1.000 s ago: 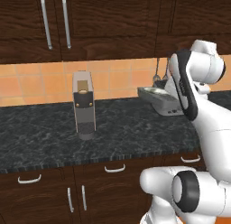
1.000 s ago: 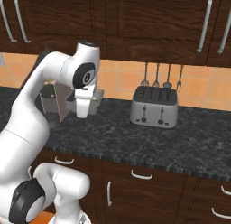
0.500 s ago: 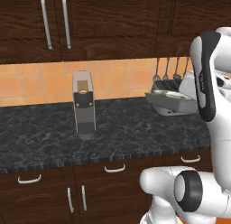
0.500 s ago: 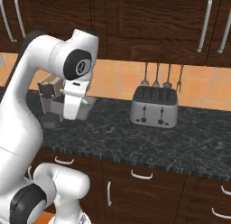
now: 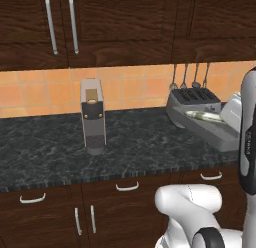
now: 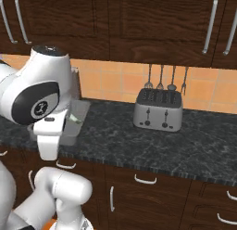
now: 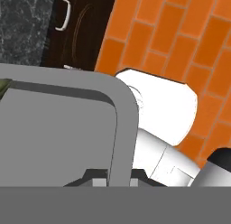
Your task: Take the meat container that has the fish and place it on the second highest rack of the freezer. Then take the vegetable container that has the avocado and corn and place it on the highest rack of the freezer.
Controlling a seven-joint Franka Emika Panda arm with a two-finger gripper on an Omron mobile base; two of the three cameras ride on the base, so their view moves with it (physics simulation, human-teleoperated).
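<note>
The meat container [image 5: 210, 132], a shallow grey tray, hangs in the air in front of the toaster, above the counter's front edge. The slim silvery-green fish [image 5: 204, 116] lies in it. In the right base view the meat container [image 6: 77, 114] pokes out from behind my forearm, with a green bit of the fish [image 6: 73, 117] showing. In the hand view my gripper [image 7: 118, 177] is shut on the tray's rim [image 7: 121, 123], and the tray's grey floor spreads to the left. The bowl with avocado and corn and the freezer are out of view.
A grey coffee machine [image 5: 93, 117] stands on the dark stone counter [image 5: 45, 152]. The toaster [image 6: 157, 111] sits under hanging utensils [image 6: 166, 78]. Dark cabinets run above and below. Under the tray, the hand view looks down on orange floor tiles [image 7: 180, 42] and a cabinet door [image 7: 76, 29].
My arm has swung and drawn the held tray back from the counter toward my base. It now sits lower and nearer in both base views.
</note>
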